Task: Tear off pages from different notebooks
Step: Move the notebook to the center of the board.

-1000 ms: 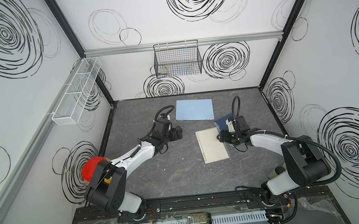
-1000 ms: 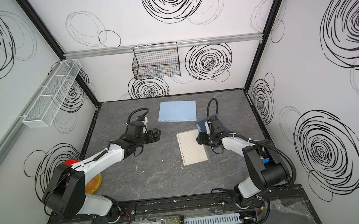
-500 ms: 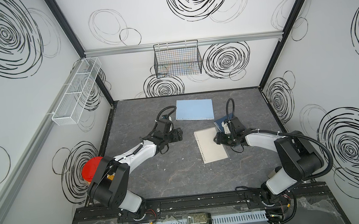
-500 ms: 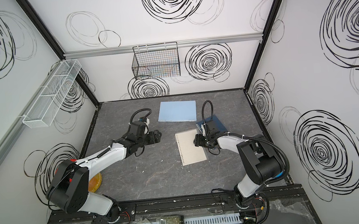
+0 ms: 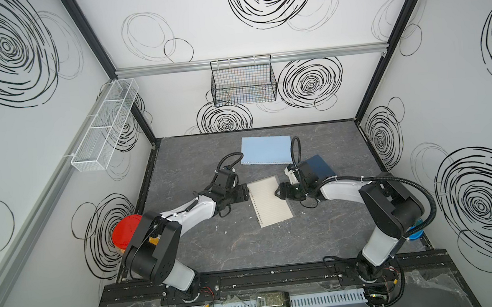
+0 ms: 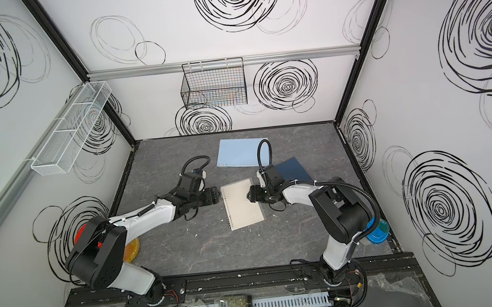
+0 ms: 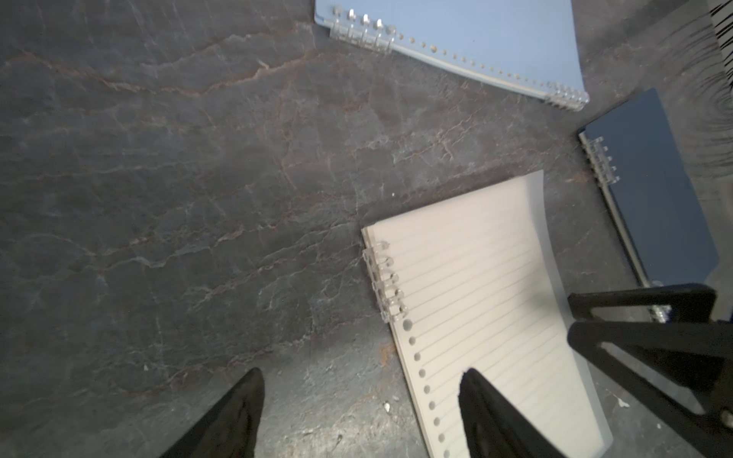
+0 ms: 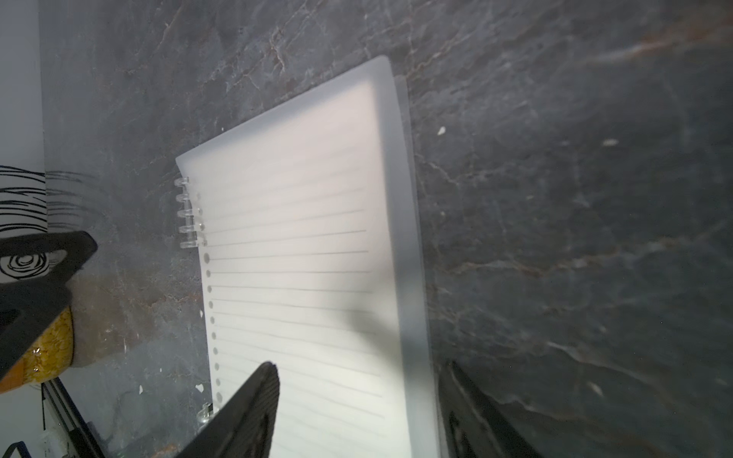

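Top views: The clear-covered notebook [image 5: 271, 201] lies flat at mid-table [image 5: 217, 249], bound edge toward the left arm. The left gripper [image 5: 244, 192] sits just beside that bound edge. The right gripper [image 5: 279, 191] is over the opposite, free edge. The light-blue notebook [image 5: 266, 150] lies near the back and the navy notebook [image 5: 320, 167] beside the right arm. Both are closed and clear of the grippers. No loose sheet is visible.

Left wrist view: The left gripper [image 7: 361, 374] has its jaws apart and nothing between them. One finger is over bare table, the other over the punched margin of the clear-covered notebook [image 7: 484, 297]. The binding shows clear plastic rings [image 7: 384, 277] at the corner, then a row of empty holes.

Right wrist view: The right gripper [image 8: 359, 366] is likewise spread and empty. Its fingers straddle the free edge, one over the lined paper, the other over table.

Assessment: The notebook looks light and likely to slide. The frosted cover is smooth and flexible, and the cream lined paper is thin and easily creased. Recommend pinning the ring edge with the left gripper. The right should then lift the cover aside and pinch a single sheet at its free edge. Pull across the holes, where the paper is weakest.
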Motion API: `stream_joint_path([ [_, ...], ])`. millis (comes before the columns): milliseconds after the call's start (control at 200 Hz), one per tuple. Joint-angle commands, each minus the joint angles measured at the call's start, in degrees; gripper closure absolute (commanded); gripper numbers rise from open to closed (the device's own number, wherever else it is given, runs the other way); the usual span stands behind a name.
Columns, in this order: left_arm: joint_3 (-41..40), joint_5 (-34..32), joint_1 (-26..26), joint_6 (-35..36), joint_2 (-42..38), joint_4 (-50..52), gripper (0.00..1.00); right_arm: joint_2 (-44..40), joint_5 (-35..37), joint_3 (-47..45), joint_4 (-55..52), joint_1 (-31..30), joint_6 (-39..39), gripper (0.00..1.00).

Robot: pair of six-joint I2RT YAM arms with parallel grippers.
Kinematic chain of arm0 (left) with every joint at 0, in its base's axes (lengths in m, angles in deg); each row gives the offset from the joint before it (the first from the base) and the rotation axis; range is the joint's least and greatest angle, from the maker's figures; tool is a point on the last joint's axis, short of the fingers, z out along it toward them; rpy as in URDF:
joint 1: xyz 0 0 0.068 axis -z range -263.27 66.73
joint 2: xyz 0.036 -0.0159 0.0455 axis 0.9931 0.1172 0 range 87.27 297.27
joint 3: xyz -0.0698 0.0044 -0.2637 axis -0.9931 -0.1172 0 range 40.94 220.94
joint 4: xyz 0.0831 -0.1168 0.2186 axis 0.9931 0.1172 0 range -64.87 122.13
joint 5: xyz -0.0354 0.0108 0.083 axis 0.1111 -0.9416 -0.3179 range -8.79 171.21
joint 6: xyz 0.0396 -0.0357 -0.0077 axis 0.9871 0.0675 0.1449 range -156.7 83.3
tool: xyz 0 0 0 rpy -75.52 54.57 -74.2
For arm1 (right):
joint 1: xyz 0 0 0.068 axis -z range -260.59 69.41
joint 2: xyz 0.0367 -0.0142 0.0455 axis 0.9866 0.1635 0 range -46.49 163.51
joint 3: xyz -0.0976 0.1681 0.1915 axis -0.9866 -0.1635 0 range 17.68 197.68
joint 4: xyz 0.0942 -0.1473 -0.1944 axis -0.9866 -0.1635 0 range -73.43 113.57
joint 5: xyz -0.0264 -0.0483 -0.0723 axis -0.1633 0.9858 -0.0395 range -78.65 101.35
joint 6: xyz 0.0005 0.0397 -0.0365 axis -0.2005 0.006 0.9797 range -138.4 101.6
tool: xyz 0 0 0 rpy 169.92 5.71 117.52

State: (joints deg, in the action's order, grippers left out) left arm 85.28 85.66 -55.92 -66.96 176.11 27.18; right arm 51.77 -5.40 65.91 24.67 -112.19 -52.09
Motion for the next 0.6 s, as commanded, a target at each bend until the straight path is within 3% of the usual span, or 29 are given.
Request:
stream_joint_path([
  [0, -1.0, 2.2, 2.5, -1.0, 1.7, -2.0, 0.21, 0.5, 0.8, 1.5, -0.4, 0.3, -0.7, 0.32],
  [195, -0.9, 5.5, 4.5, -2.9, 5.9, -5.3, 0.27, -0.1, 0.5, 0.4, -1.0, 0.9, -0.2, 0.32],
  [595, -1.0, 8.5, 5.2, -5.2, 9.4, -9.6, 0.30, -1.5, -5.8, -0.3, 2.3, 1.6, -0.1, 0.34],
])
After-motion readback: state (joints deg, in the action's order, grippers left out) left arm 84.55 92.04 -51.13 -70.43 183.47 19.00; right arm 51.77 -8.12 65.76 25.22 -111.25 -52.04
